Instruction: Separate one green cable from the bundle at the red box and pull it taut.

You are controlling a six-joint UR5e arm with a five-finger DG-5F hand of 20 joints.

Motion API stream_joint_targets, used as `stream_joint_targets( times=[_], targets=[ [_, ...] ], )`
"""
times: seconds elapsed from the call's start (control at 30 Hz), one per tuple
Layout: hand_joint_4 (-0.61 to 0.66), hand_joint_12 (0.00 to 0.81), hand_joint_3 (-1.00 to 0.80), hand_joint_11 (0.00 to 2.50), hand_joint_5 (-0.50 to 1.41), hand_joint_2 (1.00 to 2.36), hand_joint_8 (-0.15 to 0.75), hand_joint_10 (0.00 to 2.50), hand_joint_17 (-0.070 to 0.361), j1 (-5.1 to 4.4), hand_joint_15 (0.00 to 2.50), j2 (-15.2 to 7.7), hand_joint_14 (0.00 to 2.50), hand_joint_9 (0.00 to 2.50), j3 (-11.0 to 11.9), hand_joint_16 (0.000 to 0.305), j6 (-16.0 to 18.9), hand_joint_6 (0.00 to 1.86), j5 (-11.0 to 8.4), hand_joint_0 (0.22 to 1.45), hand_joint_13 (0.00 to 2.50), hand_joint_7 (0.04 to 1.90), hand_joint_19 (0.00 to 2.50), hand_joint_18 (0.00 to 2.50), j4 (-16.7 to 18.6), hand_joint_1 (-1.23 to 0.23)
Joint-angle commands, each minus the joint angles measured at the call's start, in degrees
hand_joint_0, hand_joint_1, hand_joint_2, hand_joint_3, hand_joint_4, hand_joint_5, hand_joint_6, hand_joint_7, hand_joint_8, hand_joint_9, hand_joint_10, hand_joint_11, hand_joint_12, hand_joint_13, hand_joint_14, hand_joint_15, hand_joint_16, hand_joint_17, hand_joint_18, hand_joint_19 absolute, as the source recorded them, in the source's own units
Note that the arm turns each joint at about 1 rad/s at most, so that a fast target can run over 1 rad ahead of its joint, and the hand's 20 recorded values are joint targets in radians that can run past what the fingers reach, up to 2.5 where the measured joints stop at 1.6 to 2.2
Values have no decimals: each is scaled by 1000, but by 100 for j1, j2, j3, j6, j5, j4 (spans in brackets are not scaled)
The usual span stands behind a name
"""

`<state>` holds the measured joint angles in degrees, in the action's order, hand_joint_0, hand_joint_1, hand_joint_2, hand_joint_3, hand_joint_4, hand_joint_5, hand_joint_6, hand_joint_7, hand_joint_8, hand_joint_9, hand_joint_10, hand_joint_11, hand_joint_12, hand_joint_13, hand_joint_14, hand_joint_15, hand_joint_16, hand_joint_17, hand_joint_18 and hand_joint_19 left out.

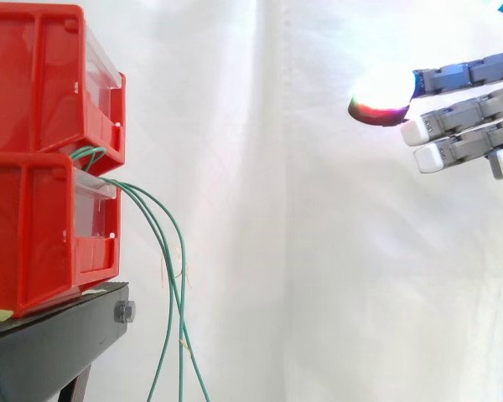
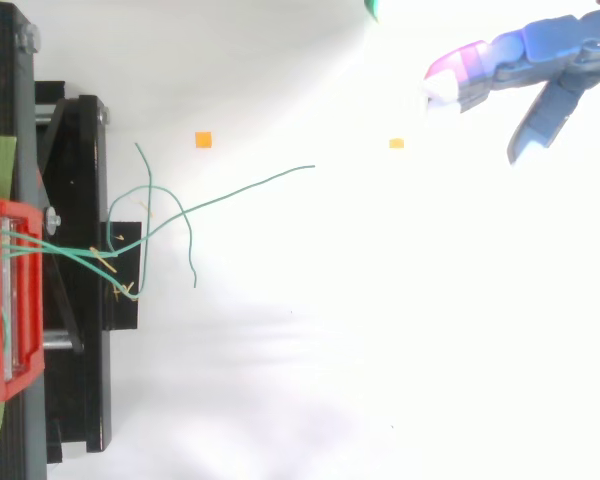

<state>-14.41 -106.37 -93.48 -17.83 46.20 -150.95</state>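
Hovering hand point(image 1: 469, 109): fingers straight and slightly spread, holding nothing, touching nothing; high at the right, well apart from the cables.
Green cables point(image 1: 163, 251): bundle comes out at the top front of the lower of two stacked red boxes point(image 1: 33, 234), drooping past the stand's edge, loose ends fanned out.
Stand point(image 1: 59, 335): black, under the boxes.
Surroundings: white curtain point(image 1: 318, 251) behind; two small orange squares point(image 2: 203, 140) seen from above.

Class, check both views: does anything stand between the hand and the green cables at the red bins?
Nothing visible does. The open hand is well apart from the green cables, with only open space between them.
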Motion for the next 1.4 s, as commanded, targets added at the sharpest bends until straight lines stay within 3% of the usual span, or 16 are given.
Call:
stream_joint_targets(
  times=[0.0,0.13,0.4,0.47,0.57,0.7,0.73,0.93,1.13,1.37],
  targets=[
    [108,453,-500,224,-276,1000,372,8,209,-9,307,-24,11,789,23,93,-327,501,3,411,745,594,513,1133,13,-471],
    [106,450,-500,229,-276,1000,369,7,208,-9,307,-147,11,792,31,93,-476,501,-32,411,744,589,512,1129,57,-473],
    [104,449,-500,243,-277,1000,369,8,206,35,316,-630,11,803,401,91,-177,501,-76,412,738,593,518,1105,101,-473],
    [104,449,-500,243,-277,1000,368,8,206,52,314,-780,11,803,515,91,-98,501,-5,412,738,593,510,1102,4,-473],
    [104,447,-500,235,-277,1000,368,10,205,70,320,-780,11,804,532,91,-46,501,135,412,738,594,519,1094,-31,-474],
    [104,446,-500,255,-276,1000,370,8,205,70,320,-788,11,808,532,91,-46,501,153,412,737,594,523,1086,-102,-475],
    [103,446,-500,255,-276,1000,367,8,204,70,317,-903,13,808,532,91,-28,501,179,411,737,593,531,1085,-119,-474],
    [103,446,-500,252,-276,1000,367,9,203,70,321,-1202,11,811,594,90,121,501,232,412,736,594,534,1071,101,-473],
    [103,444,-500,258,-276,1000,366,9,201,52,320,-1369,11,810,787,89,-46,501,320,412,730,593,530,1048,514,-473],
    [102,443,-500,262,-276,1000,366,9,200,61,318,-1615,11,810,963,89,-63,501,258,412,724,594,534,1033,514,-474]
  ],
)
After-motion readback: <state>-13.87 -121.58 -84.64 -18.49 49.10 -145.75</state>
